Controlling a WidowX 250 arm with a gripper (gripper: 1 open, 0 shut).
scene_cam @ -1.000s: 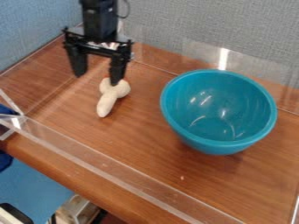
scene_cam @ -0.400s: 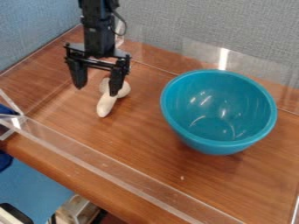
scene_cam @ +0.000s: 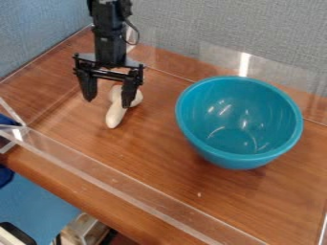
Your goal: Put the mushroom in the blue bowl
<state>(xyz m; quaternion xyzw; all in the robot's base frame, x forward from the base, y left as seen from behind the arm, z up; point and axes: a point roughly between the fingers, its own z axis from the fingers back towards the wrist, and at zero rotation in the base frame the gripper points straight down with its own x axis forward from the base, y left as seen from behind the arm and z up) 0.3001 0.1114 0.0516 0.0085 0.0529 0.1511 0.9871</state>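
Nearest, below the worktop (scene_cam: 163, 177) at the lower left, lie some dark and pale pieces of equipment (scene_cam: 82, 230), only partly in view, beside a blue surface (scene_cam: 38, 203). A dark blue object (scene_cam: 8, 126), cut off by the picture's side, sits by the worktop's left end. A clear see-through strip (scene_cam: 121, 191) runs along the near edge of the brown wooden worktop, slanting from the left down toward the near right.

Further in, the blue bowl (scene_cam: 239, 129) stands upright on the right side of the worktop, its inside showing only bare, shiny plastic. Well apart from it, left of the middle and toward the far edge, the mushroom (scene_cam: 117, 114) lies on its side on the wood, pale stem pointing to the near edge, tan cap to the far one.

The black gripper (scene_cam: 110, 93) is low over the cap end, fingers wide apart. One finger overlaps the cap in this view; whether they touch cannot be told. The other is out to the left of the mushroom. Behind, a grey textured wall (scene_cam: 230, 33) rises past the far edge, meeting a bluish panel (scene_cam: 38, 33) near the far left corner
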